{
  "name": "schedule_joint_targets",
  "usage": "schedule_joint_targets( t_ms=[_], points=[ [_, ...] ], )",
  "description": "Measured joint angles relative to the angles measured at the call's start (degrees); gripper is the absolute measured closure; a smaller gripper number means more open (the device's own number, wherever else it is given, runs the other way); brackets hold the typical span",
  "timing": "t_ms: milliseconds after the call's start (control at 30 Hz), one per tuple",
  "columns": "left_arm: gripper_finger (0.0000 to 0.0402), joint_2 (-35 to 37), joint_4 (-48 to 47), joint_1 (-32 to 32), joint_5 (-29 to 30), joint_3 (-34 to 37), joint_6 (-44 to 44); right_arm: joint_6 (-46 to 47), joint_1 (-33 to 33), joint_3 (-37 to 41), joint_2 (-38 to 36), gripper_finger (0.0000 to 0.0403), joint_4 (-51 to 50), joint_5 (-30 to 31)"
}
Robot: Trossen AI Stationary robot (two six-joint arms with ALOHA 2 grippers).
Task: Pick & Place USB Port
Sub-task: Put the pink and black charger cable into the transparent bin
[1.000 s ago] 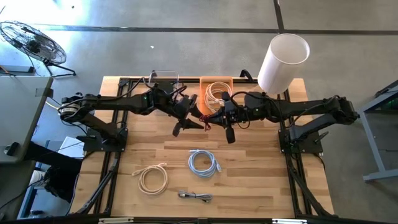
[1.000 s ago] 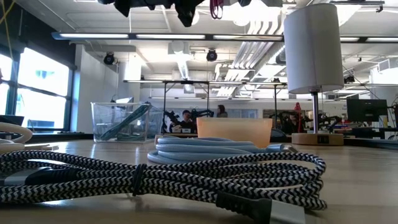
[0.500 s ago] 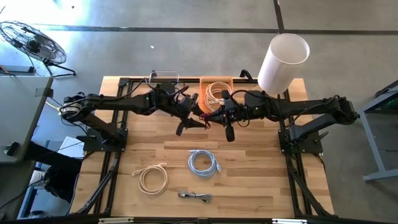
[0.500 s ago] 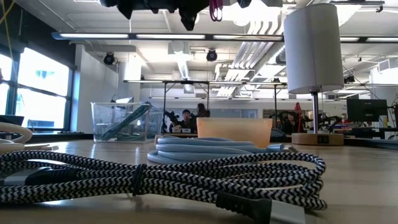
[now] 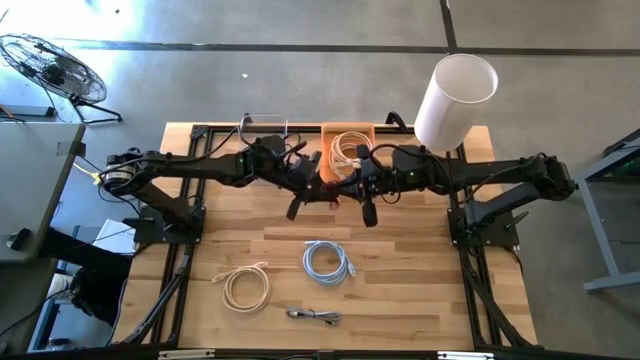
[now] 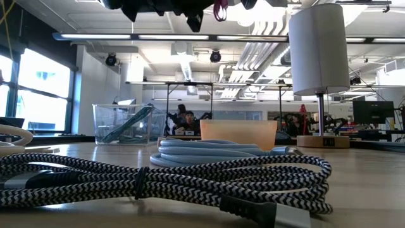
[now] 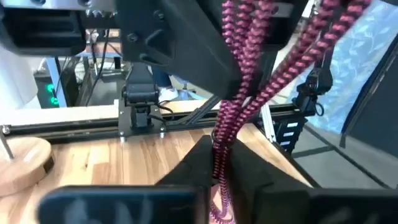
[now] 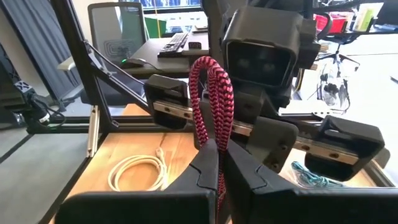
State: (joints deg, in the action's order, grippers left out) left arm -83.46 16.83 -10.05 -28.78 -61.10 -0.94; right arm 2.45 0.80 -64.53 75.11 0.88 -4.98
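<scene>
A magenta-and-black braided cable (image 5: 330, 190) hangs in the air between my two grippers, above the table's far middle. It also shows at the top of the low view (image 6: 219, 9). My left gripper (image 5: 318, 190) and my right gripper (image 5: 342, 190) meet tip to tip, each shut on the cable. In the left wrist view the cable's strands (image 7: 249, 81) run from my left fingers to the right gripper. In the right wrist view a loop of the cable (image 8: 211, 87) stands up out of my right fingers, in front of the left gripper. My left gripper pinches a doubled bundle of the cable's strands (image 7: 219, 152) between its two fingers, coming level from the table's left. The cable is clear of the table. My right gripper pinches the base of the cable's loop (image 8: 219, 158) between its two fingers, coming level from the table's right. The loop stands beyond the fingertips, clear of the table.
An orange bin (image 5: 365, 130) holding a cream cable and a clear bin (image 5: 262, 125) stand at the far edge. A white cylinder (image 5: 455, 100) stands at the far right. A cream coil (image 5: 245, 285), a light blue coil (image 5: 327, 260) and a black-and-white braided cable (image 5: 313, 315) lie on the near half.
My left gripper has gone toward the table's right edge, up to my right gripper and the magenta cable it holds. My right gripper and the cable have stayed where they were.
</scene>
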Motion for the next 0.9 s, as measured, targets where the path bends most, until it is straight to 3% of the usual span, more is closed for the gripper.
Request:
schedule_joint_targets(
  t_ms=[233, 533, 733, 900],
  points=[
    [0.0389, -0.02, -0.81, -0.02, 1.16, 0.02, 0.52, 0.49, 0.0, 0.0, -0.12, 0.0386, -1.33, 1.04],
    [0.0389, 2.93, -12.47, -0.06, 2.76, 0.04, 5.58, 2.24, -0.09, 0.0, -1.06, 0.0272, -4.56, 2.7],
    [0.0389, 9.51, -28.66, -0.06, 11.14, 0.09, 14.06, 4.79, -0.11, 0.02, -3.28, 0.0205, -6.6, 1.77],
    [0.0389, 15.65, -47.17, -0.06, 25.01, -2.19, 27.74, 8.31, -0.21, 0.02, -6.01, 0.0181, -10.79, -0.19]
  ],
)
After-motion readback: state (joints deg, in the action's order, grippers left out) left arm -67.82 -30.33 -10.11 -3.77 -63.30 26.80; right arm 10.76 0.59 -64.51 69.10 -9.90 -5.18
